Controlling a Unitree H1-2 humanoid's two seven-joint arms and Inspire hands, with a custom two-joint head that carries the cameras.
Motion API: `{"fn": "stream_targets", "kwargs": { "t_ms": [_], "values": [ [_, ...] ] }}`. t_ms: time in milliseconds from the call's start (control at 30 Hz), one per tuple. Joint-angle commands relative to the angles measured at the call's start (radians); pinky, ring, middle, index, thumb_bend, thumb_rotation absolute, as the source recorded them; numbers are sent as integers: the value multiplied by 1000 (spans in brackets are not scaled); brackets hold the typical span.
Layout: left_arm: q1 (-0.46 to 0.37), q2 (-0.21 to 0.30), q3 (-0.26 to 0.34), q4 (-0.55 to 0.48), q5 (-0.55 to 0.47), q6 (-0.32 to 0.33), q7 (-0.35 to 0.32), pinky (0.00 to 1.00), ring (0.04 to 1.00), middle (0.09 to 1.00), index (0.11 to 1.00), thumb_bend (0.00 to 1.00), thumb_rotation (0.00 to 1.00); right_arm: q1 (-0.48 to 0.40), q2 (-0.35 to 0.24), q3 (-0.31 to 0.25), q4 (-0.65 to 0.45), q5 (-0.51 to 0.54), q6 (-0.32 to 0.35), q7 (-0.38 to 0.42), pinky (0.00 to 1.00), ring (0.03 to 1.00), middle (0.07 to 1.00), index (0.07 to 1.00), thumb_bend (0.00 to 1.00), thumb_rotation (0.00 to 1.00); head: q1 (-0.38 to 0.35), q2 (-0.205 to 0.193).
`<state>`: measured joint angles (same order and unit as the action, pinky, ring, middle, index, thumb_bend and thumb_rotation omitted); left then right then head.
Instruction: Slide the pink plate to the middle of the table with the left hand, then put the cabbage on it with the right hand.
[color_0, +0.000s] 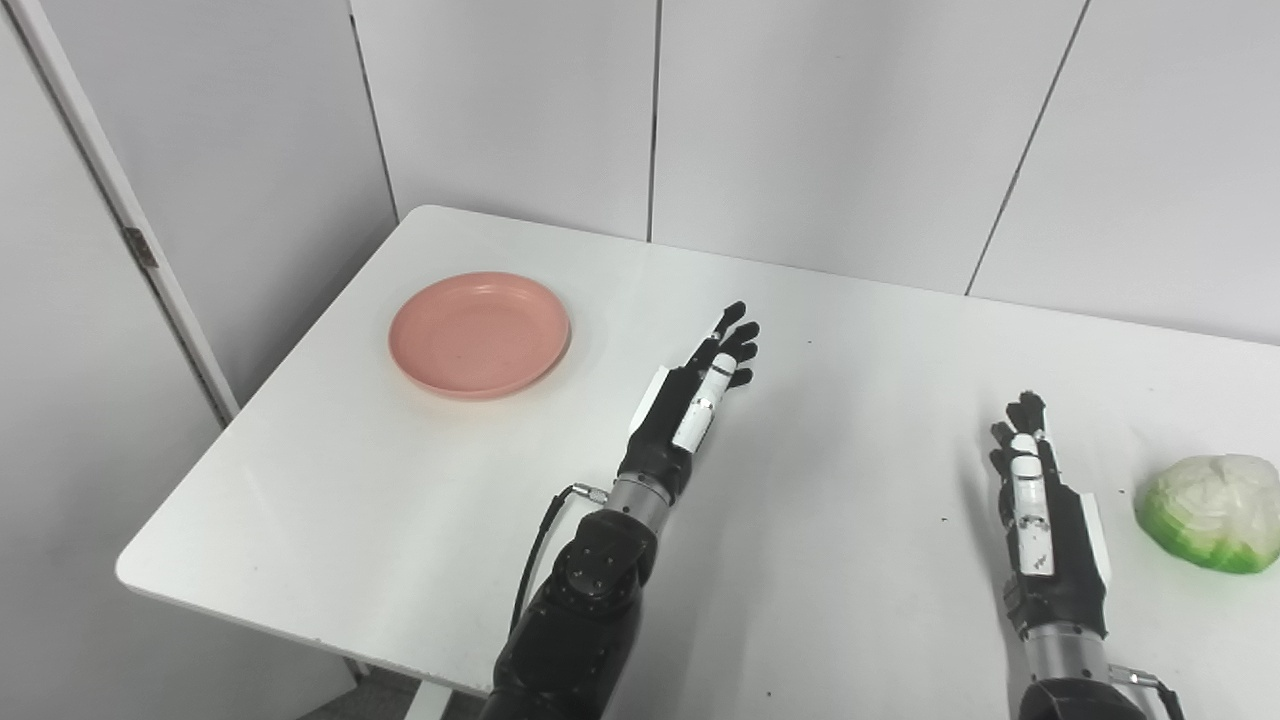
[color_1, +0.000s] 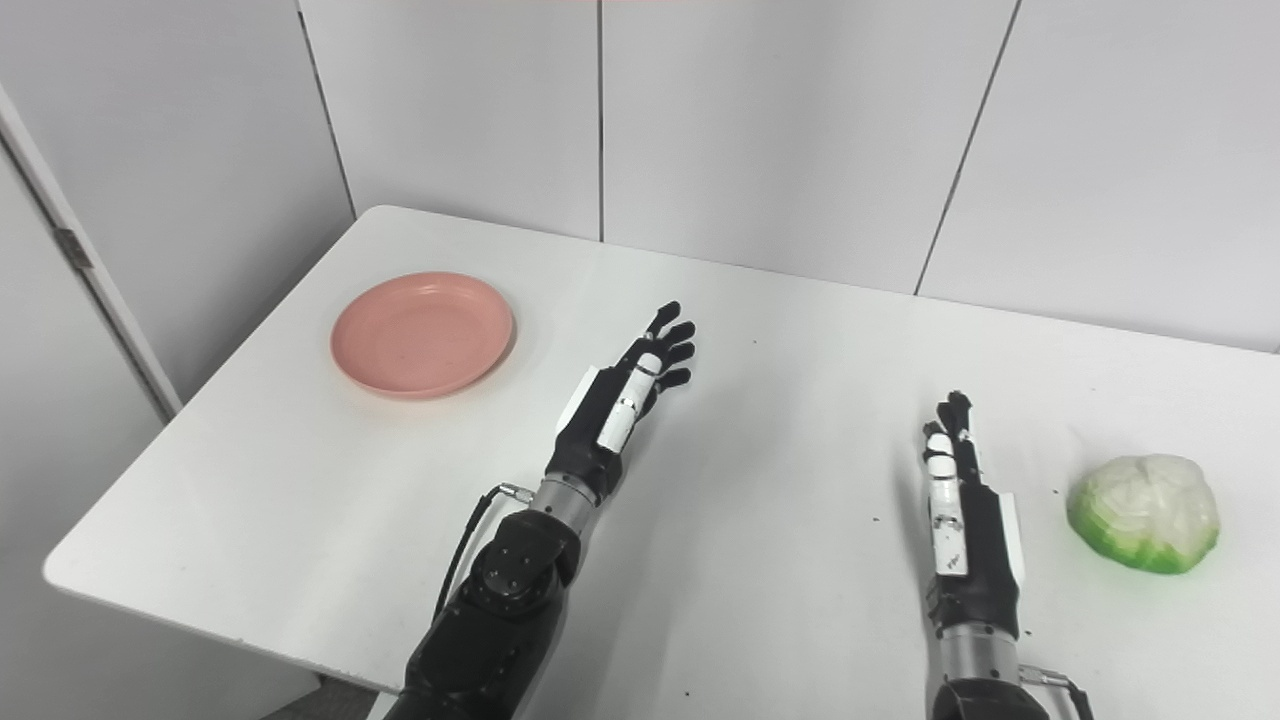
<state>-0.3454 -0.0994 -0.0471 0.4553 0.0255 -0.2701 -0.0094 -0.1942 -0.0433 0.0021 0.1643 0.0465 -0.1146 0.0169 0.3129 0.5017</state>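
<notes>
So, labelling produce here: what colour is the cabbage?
The cabbage is whitish on top, bright green at its base; clearest in the right eye view.

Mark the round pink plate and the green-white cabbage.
Round pink plate (color_0: 478, 335), left eye view, centre of its bare dish.
Green-white cabbage (color_1: 1143, 511), right eye view, middle of its pale top.

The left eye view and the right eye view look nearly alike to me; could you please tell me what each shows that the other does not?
The left eye view shows the door hinge further inside the frame, and it cuts the cabbage at its right edge. Only the right eye view shows the whole cabbage with bare table beyond it. Both show the pink plate at the far left, the open left hand right of it, and the open right hand beside the cabbage.
</notes>
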Motion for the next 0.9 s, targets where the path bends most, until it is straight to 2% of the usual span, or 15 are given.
{"fn": "stream_targets", "kwargs": {
  "t_ms": [0, 533, 733, 867],
  "values": [
    [99, -12, -9, 115, 5, -23, 7, 880, 922, 931, 941, 369, 1000, 43, -16, -11, 57, -2, -53, 8, 1000, 987, 998, 1000, 98, 1000, 1, 1],
    [107, -14, -21, 102, 11, -24, 14, 896, 928, 935, 945, 387, 1000, 58, -19, -10, 18, 3, -21, 20, 1000, 992, 1000, 1000, 83, 1000, -2, 6],
    [117, -23, -25, 55, 14, -4, 21, 897, 929, 936, 945, 398, 1000, 57, -22, -13, 27, 3, -34, 18, 1000, 988, 999, 1000, 78, 1000, 1, 12],
    [135, -30, -31, -21, 20, 30, 23, 910, 937, 937, 944, 401, 1000, 64, -23, -13, 8, 14, -16, 26, 1000, 994, 1000, 1000, 78, 1000, -5, 11]
  ]
}}
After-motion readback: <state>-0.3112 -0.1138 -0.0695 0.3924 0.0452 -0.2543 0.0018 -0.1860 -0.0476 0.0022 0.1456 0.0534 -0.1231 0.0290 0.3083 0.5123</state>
